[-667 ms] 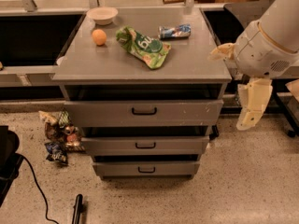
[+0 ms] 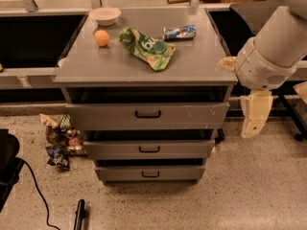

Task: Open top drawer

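Note:
The top drawer (image 2: 192, 115) is the widest of three grey drawers in a grey cabinet, with a small black loop handle (image 2: 147, 114) at its centre. Its front stands a little forward of the cabinet top, with a dark gap above it. My gripper (image 2: 254, 116) hangs pointing down off the white arm (image 2: 271, 56), to the right of the cabinet at the top drawer's height. It is apart from the drawer and holds nothing.
On the cabinet top (image 2: 96, 63) lie an orange (image 2: 101, 38), a white bowl (image 2: 105, 16), a green chip bag (image 2: 147, 48) and a blue and silver can. Two narrower drawers (image 2: 192, 149) sit below. Snack wrappers (image 2: 60, 140) litter the floor at the left, and a black cable (image 2: 36, 190) runs there.
The gripper sits slightly lower beside the cabinet's right side. The drawers have not visibly moved.

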Robot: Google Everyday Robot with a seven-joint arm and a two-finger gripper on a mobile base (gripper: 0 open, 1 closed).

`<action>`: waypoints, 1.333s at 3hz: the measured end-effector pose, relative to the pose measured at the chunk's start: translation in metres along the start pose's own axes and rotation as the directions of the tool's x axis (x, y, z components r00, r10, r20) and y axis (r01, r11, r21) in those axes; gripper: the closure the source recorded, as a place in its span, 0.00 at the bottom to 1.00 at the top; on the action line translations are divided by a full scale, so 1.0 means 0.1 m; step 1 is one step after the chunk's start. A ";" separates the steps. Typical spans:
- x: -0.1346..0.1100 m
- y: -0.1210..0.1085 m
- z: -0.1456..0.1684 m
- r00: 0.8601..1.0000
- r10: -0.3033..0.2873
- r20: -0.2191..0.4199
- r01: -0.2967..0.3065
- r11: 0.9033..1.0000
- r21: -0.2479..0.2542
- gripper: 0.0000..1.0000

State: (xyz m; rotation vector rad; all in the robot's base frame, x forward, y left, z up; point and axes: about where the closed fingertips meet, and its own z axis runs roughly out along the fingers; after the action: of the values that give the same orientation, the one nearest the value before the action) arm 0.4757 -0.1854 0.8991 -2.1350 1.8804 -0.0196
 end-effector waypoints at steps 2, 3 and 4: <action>0.52 -0.06 0.89 0.998 -0.034 0.059 0.035 0.999 -0.017 0.00; 0.52 -0.06 0.90 0.998 -0.035 0.059 0.036 0.999 -0.017 0.00; 0.53 -0.10 1.14 0.997 -0.048 0.068 0.051 0.998 -0.036 0.00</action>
State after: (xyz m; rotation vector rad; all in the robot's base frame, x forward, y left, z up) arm 0.5165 -0.2122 0.7829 -2.1791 1.8040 0.0763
